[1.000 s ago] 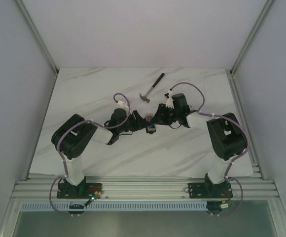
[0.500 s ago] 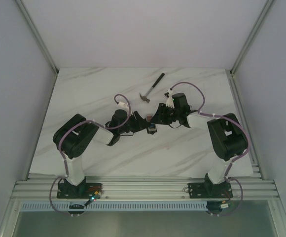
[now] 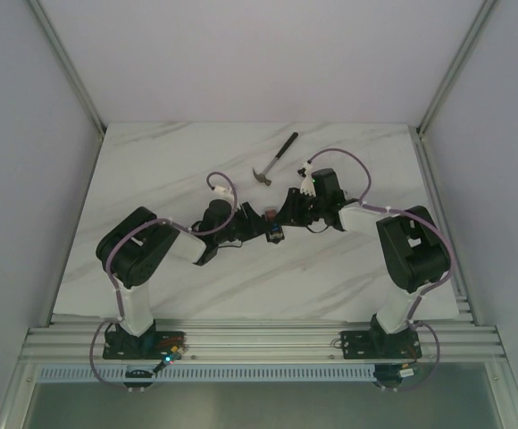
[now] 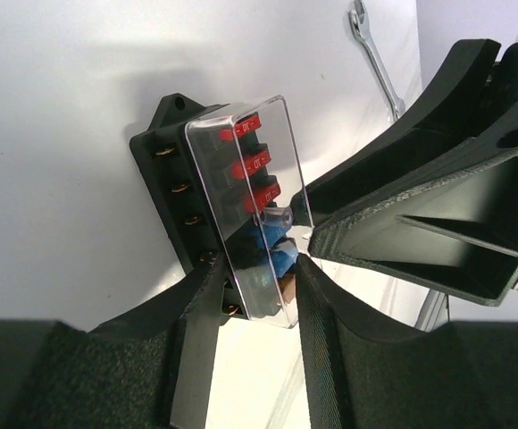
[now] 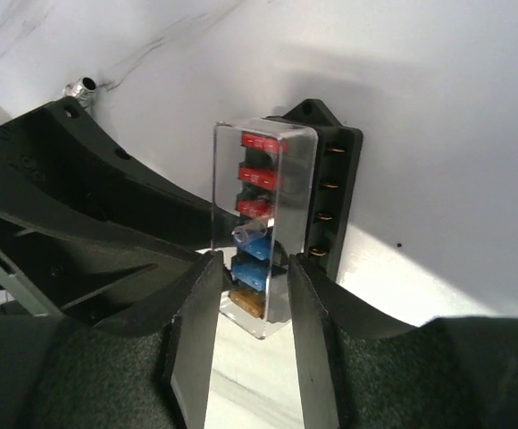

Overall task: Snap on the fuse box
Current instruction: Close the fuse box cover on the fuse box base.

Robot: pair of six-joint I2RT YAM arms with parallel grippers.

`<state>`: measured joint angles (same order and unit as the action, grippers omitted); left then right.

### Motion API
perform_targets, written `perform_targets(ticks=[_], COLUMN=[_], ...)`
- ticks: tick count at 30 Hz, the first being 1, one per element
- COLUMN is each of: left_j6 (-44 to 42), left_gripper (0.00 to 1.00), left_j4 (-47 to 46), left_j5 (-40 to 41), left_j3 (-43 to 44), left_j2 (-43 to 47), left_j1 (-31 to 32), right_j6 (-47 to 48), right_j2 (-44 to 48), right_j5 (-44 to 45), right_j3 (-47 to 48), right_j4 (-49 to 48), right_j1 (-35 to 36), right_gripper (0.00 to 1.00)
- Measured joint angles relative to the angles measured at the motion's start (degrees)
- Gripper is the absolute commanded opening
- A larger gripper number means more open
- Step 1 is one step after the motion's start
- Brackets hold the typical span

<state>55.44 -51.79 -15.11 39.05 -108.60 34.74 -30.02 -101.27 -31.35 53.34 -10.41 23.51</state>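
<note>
The fuse box (image 3: 275, 234) is a black block with a clear cover over red and blue fuses. It sits at mid table between both grippers. In the left wrist view the fuse box (image 4: 232, 197) has its near end pinched between my left gripper's (image 4: 254, 273) pads. My right gripper's finger (image 4: 402, 223) presses in from the right. In the right wrist view my right gripper (image 5: 252, 264) is closed across the near end of the fuse box (image 5: 268, 197), over the clear cover. From above, the left gripper (image 3: 261, 222) and right gripper (image 3: 288, 213) meet at the box.
A hammer (image 3: 275, 159) lies on the white marble table (image 3: 152, 161) just behind the grippers; a wrench shows in the left wrist view (image 4: 373, 54). Metal frame rails (image 3: 438, 197) border the table's sides and near edge.
Both grippers have closed a little around the fuse box, staying at about the same place. The box has stayed at about the same spot.
</note>
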Motion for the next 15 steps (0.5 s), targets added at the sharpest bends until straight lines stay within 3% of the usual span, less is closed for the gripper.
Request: perform_targets(ticks=[9, 15], left_j6=[-1.31, -1.07], left_gripper=[0.43, 0.42], left_j4=[3.85, 3.96], left_j5=[2.16, 2.45], left_j3=[0.96, 1.16], left_j2=[1.05, 1.05], left_j1=[0.68, 0.42], right_j6=[0.66, 1.09], right_j2=[-2.29, -4.31], right_j5=[0.02, -0.74], right_j3=[0.09, 2.34], right_j4=[-1.09, -0.98], right_j1=[-0.26, -0.81], right_gripper=[0.3, 0.31])
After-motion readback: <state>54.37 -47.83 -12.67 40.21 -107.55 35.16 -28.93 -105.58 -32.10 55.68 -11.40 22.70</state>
